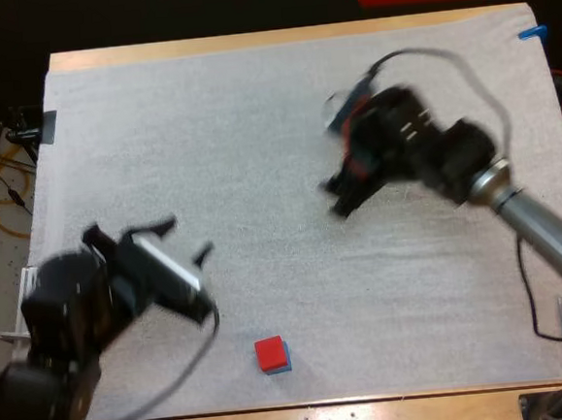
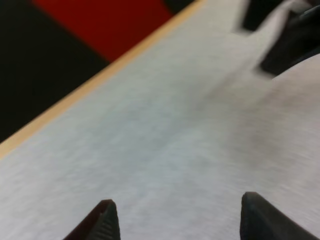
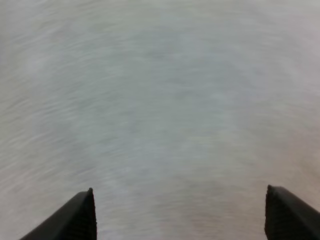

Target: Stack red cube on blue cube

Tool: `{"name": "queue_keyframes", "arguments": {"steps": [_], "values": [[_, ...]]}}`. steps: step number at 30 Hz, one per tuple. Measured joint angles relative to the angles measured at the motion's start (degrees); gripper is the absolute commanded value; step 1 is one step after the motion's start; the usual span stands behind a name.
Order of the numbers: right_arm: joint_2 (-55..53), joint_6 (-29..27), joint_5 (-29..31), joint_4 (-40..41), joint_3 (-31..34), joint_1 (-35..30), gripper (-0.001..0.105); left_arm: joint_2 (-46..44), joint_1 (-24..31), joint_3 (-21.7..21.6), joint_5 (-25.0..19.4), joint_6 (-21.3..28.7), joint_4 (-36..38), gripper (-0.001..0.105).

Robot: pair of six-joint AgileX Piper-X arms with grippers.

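Note:
The red cube (image 1: 269, 353) sits on top of the blue cube (image 1: 282, 364) near the mat's front edge, a sliver of blue showing at its right and lower side. My left gripper (image 1: 188, 239) hovers up and to the left of the stack, open and holding nothing; its fingertips (image 2: 105, 220) stand wide apart over bare mat. My right gripper (image 1: 336, 194) is far off, right of the mat's centre, open too, with its fingers (image 3: 80, 215) spread over plain mat.
The white mat (image 1: 255, 124) covers most of the wooden table (image 1: 277, 37). In the left wrist view the table's far edge (image 2: 100, 75) runs across, and the other arm's dark gripper (image 2: 290, 35) shows farther off.

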Motion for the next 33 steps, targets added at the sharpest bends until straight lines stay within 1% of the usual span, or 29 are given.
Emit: {"name": "queue_keyframes", "arguments": {"steps": [1, 3, 4, 9, 15, 19, 23, 26, 30, 31, 33], "values": [[0.00, 0.50, -0.24, -0.26, 0.00, -1.45, 0.067, 0.58, 1.13, 0.00, 0.12, -0.17, -0.93, 0.052], [-0.18, 1.47, -1.27, -0.56, 0.00, -6.70, 0.067, 4.06, 5.67, 0.00, 1.30, -0.63, -3.37, 0.052], [-0.23, 1.70, -1.55, -0.54, 0.00, -8.10, 0.067, 4.79, 6.44, 0.00, 1.75, -0.67, -3.78, 0.052], [-2.23, 3.83, -3.56, -0.54, 0.00, -18.98, 0.067, 8.20, 14.49, 0.00, 6.39, -1.45, -4.81, 0.052], [-7.05, 5.83, -4.02, -0.77, 0.80, -28.93, 0.067, 8.68, 20.69, 0.00, 7.24, -4.58, -6.71, 0.052], [-11.29, 6.82, -4.02, -0.90, 3.65, -34.29, 0.067, 8.68, 21.82, 0.00, 7.24, -5.82, -7.12, 0.052], [-18.24, 7.02, -4.09, -0.98, 9.17, -38.24, 0.067, 8.29, 21.82, 0.00, 7.70, -6.63, -7.12, 0.052], [-24.00, 7.21, -4.09, -1.84, 13.72, -38.48, 0.067, 6.60, 21.32, 0.00, 7.70, -6.63, -6.80, 0.052], [-32.30, 7.21, -3.49, -2.36, 20.03, -36.90, 0.067, 3.13, 19.39, 0.15, 7.70, -6.63, -5.87, 0.052], [-33.66, 7.21, -3.08, -2.36, 20.96, -36.64, 0.067, 2.65, 18.98, 0.31, 7.70, -6.63, -5.75, 0.052], [-38.76, 7.21, -1.68, -2.36, 24.24, -35.62, 0.067, -1.06, 17.51, 1.65, 7.70, -6.63, -5.28, 0.052]]}}
